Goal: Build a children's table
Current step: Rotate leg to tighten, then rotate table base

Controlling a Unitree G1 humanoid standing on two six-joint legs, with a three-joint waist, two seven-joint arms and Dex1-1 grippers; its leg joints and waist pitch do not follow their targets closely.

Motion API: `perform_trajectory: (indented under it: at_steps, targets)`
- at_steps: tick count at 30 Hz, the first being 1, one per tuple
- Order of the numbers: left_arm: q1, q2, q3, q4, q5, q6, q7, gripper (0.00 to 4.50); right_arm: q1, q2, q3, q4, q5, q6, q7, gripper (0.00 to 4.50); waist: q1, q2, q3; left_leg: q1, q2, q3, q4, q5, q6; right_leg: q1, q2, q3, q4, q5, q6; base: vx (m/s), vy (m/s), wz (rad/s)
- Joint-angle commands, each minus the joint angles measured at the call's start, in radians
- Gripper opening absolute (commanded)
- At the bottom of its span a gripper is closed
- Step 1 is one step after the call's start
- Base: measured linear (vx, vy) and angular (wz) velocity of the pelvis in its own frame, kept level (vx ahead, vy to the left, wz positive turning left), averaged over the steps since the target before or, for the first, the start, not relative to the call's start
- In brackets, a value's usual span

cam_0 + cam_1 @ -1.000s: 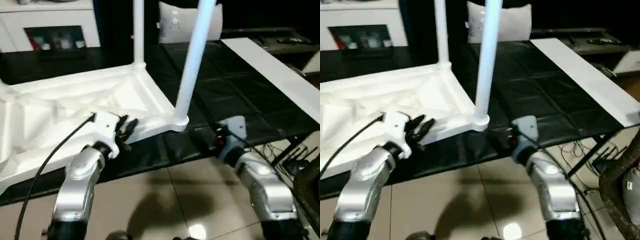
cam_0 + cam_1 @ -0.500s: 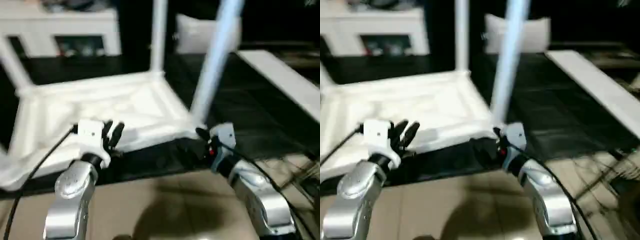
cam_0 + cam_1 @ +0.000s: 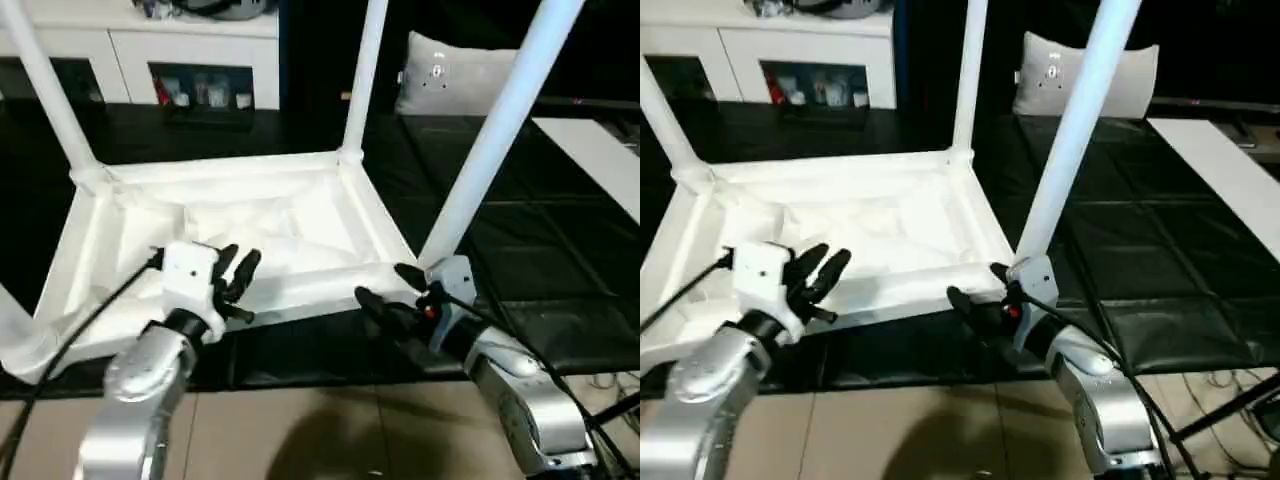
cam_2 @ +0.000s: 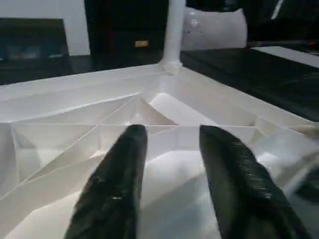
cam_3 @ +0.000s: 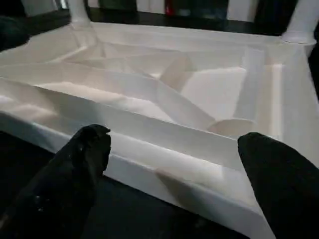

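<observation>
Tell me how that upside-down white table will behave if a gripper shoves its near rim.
The table probably slides rather than tips: it lies flat on its top. Its thin ribbed plastic suggests it is light. The upright legs may wobble.

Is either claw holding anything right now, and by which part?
Nothing is held. The left claw is open above the upturned table top; the right claw gapes at its near rim.

Our left gripper (image 3: 240,272) has its black fingers (image 4: 119,184) parted a little, nothing between them, at the end of a silver forearm reaching up from the lower left. Our right gripper (image 3: 385,288) spreads its fingers (image 5: 75,174) wide, pointing toward our left, its forearm coming in from the lower right.
</observation>
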Motion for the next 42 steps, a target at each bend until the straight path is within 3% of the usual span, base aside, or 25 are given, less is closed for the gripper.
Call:
perform_trajectory:
  at_steps: [1,2,3,5,7,9,10,11,12,13,14,15,17,18,21,22,25,26,31,34,35,36,39,42]
  targets:
    - [0.012,0.024,-0.006,-0.028,-0.031,0.007,-0.056,2.02,-0.01,0.004,-0.038,-0.008,0.043,0.012,0.012,4.5,-0.007,0.017,-0.024,-0.015,0.141,-0.029,-0.11,-0.15,0.054,0.056,-0.122,0.065,-0.076,-0.318,-0.213,-0.067,-0.016,0.07]
    - [0.014,0.031,-0.008,-0.029,-0.033,0.009,-0.065,2.17,-0.012,0.006,-0.042,-0.01,0.049,0.015,0.012,4.5,-0.008,0.012,-0.021,-0.011,0.137,-0.021,-0.11,-0.197,0.058,0.052,-0.125,0.067,-0.09,-0.42,-0.193,-0.07,-0.034,0.15]
    - [0.017,0.05,-0.009,-0.033,-0.04,0.013,-0.092,2.27,-0.015,0.006,-0.044,-0.016,0.052,0.014,0.009,4.5,-0.008,0.012,-0.016,-0.004,0.135,-0.012,-0.111,-0.257,0.048,0.04,-0.128,0.066,-0.106,-0.585,-0.151,-0.067,-0.032,0.12]
    - [0.02,0.092,-0.013,-0.037,-0.058,0.029,-0.136,2.3,-0.022,-0.009,-0.028,-0.011,0.022,0.007,0.005,4.5,-0.01,0.013,-0.017,-0.005,0.137,-0.003,-0.114,-0.272,0.034,0.031,-0.123,0.06,-0.115,-0.68,-0.1,-0.063,-0.033,0.1]
    - [0.02,0.117,-0.01,-0.042,-0.082,0.043,-0.169,2.66,-0.027,-0.011,-0.023,-0.007,0.01,-0.005,0.001,4.5,-0.014,0.019,-0.017,-0.011,0.142,0.003,-0.119,-0.274,0.027,0.027,-0.119,0.054,-0.117,-0.682,-0.075,0.0,0.0,0.0]
    - [0.033,0.167,0.003,-0.062,-0.123,0.069,-0.22,2.73,-0.043,-0.01,-0.027,0.009,0.006,-0.02,-0.007,4.5,-0.014,0.018,-0.018,-0.016,0.147,0.004,-0.123,-0.28,0.021,0.029,-0.123,0.049,-0.116,-0.677,-0.072,0.0,0.0,0.0]
    - [0.04,0.183,0.008,-0.07,-0.136,0.078,-0.234,2.84,-0.051,-0.01,-0.029,0.017,0.003,-0.025,-0.01,4.5,-0.014,0.019,-0.02,-0.02,0.148,0.003,-0.125,-0.279,0.016,0.031,-0.125,0.047,-0.111,-0.666,-0.076,0.0,0.0,0.0]
    - [0.058,0.207,0.013,-0.083,-0.147,0.093,-0.251,2.97,-0.066,-0.014,-0.035,0.039,-0.012,-0.037,-0.028,4.5,-0.017,0.011,-0.021,-0.023,0.148,0.003,-0.126,-0.272,0.016,0.033,-0.124,0.045,-0.11,-0.656,-0.075,0.0,0.0,0.0]
    - [0.058,0.207,0.013,-0.083,-0.147,0.093,-0.251,2.97,-0.066,-0.014,-0.035,0.039,-0.012,-0.037,-0.028,4.5,-0.017,0.015,-0.022,-0.027,0.149,0.004,-0.127,-0.254,0.013,0.034,-0.126,0.045,-0.105,-0.63,-0.082,0.0,0.0,0.0]
    - [0.084,0.231,0.02,-0.098,-0.151,0.106,-0.264,3.08,-0.087,-0.019,-0.047,0.069,-0.026,-0.043,-0.05,4.5,-0.017,0.006,-0.023,-0.027,0.15,0.007,-0.127,-0.237,0.02,0.032,-0.127,0.047,-0.105,-0.611,-0.093,0.0,0.0,0.0]
    - [0.104,0.246,0.027,-0.106,-0.148,0.113,-0.266,3.13,-0.104,-0.022,-0.059,0.09,-0.028,-0.037,-0.064,4.5,-0.015,0.01,-0.025,-0.028,0.15,0.006,-0.127,-0.222,0.021,0.034,-0.129,0.048,-0.1,-0.59,-0.104,0.0,0.0,0.0]
    - [0.118,0.257,0.031,-0.108,-0.143,0.118,-0.266,3.24,-0.118,-0.025,-0.068,0.105,-0.03,-0.031,-0.077,4.5,-0.017,0.004,-0.026,-0.029,0.151,0.01,-0.128,-0.204,0.026,0.033,-0.126,0.049,-0.096,-0.559,-0.117,0.0,0.0,0.0]
    - [0.133,0.277,0.032,-0.103,-0.129,0.118,-0.273,3.43,-0.137,-0.026,-0.078,0.123,-0.028,-0.028,-0.084,4.5,-0.014,0.011,-0.027,-0.025,0.152,0.013,-0.128,-0.19,0.031,0.03,-0.122,0.05,-0.091,-0.511,-0.134,0.0,0.0,0.0]
    - [0.146,0.309,0.028,-0.093,-0.117,0.124,-0.286,3.5,-0.162,-0.029,-0.082,0.139,-0.023,-0.026,-0.079,4.5,-0.014,0.008,-0.03,-0.03,0.153,0.013,-0.129,-0.157,0.037,0.036,-0.122,0.051,-0.083,-0.451,-0.153,0.0,0.0,0.0]
    - [0.146,0.352,0.019,-0.087,-0.138,0.144,-0.318,3.79,-0.191,-0.029,-0.074,0.156,-0.021,-0.03,-0.063,4.5,-0.009,0.01,-0.034,-0.024,0.154,0.019,-0.126,-0.09,0.053,0.034,-0.119,0.051,-0.072,-0.329,-0.191,0.0,0.0,0.0]
    - [0.142,0.389,0.009,-0.081,-0.141,0.147,-0.349,3.87,-0.209,-0.024,-0.068,0.173,-0.022,-0.041,-0.057,4.5,-0.01,0.011,-0.036,-0.029,0.153,0.02,-0.126,-0.041,0.067,0.041,-0.121,0.05,-0.064,-0.269,-0.218,0.0,0.0,0.0]
    - [0.133,0.415,0.008,-0.066,-0.129,0.145,-0.359,4.22,-0.225,-0.019,-0.062,0.191,-0.025,-0.051,-0.057,4.5,-0.008,0.01,-0.038,-0.029,0.154,0.023,-0.123,0.003,0.078,0.043,-0.121,0.048,-0.057,-0.21,-0.233,0.0,0.0,0.0]
    - [0.13,0.421,0.009,-0.061,-0.127,0.145,-0.361,4.22,-0.23,-0.017,-0.061,0.197,-0.025,-0.051,-0.058,4.5,-0.007,0.015,-0.038,-0.03,0.153,0.022,-0.124,0.016,0.081,0.047,-0.123,0.048,-0.055,-0.195,-0.24,0.0,0.0,0.0]
    - [0.12,0.484,0.014,-0.053,-0.152,0.193,-0.402,4.47,-0.274,0.022,-0.052,0.23,-0.001,-0.029,-0.05,4.5,-0.009,0.016,-0.034,-0.029,0.155,0.022,-0.129,-0.055,0.053,0.048,-0.125,0.05,-0.062,-0.278,-0.231,0.0,0.0,0.0]
    - [0.142,0.53,0.021,-0.111,-0.203,0.27,-0.436,4.47,-0.306,0.042,-0.045,0.273,-0.007,-0.027,-0.057,4.5,-0.013,0.016,-0.032,-0.03,0.156,0.02,-0.132,-0.093,0.028,0.046,-0.126,0.051,-0.062,-0.317,-0.228,0.0,0.0,0.0]
    - [0.149,0.541,0.025,-0.133,-0.216,0.295,-0.442,4.47,-0.317,0.047,-0.045,0.287,-0.006,-0.023,-0.06,4.5,-0.014,0.006,-0.032,-0.03,0.157,0.021,-0.132,-0.093,0.024,0.046,-0.128,0.051,-0.063,-0.322,-0.228,0.0,0.0,0.0]
    - [0.154,0.547,0.027,-0.147,-0.223,0.31,-0.442,4.47,-0.324,0.051,-0.046,0.296,-0.006,-0.021,-0.063,4.5,-0.013,0.012,-0.032,-0.028,0.157,0.021,-0.131,-0.086,0.022,0.044,-0.128,0.052,-0.061,-0.325,-0.233,0.0,0.0,0.0]
    - [0.153,0.552,0.032,-0.158,-0.215,0.32,-0.428,4.47,-0.337,0.055,-0.052,0.315,-0.01,-0.026,-0.075,4.5,-0.011,0.011,-0.033,-0.028,0.157,0.025,-0.13,-0.06,0.025,0.044,-0.124,0.051,-0.062,-0.301,-0.231,0.0,0.0,0.0]
    - [0.103,0.554,0.038,-0.132,-0.146,0.334,-0.348,4.47,-0.378,0.065,-0.096,0.379,-0.009,-0.041,-0.124,4.5,-0.011,0.018,-0.033,-0.029,0.155,0.025,-0.129,-0.05,0.017,0.046,-0.122,0.051,-0.06,-0.286,-0.229,0.0,0.0,0.0]
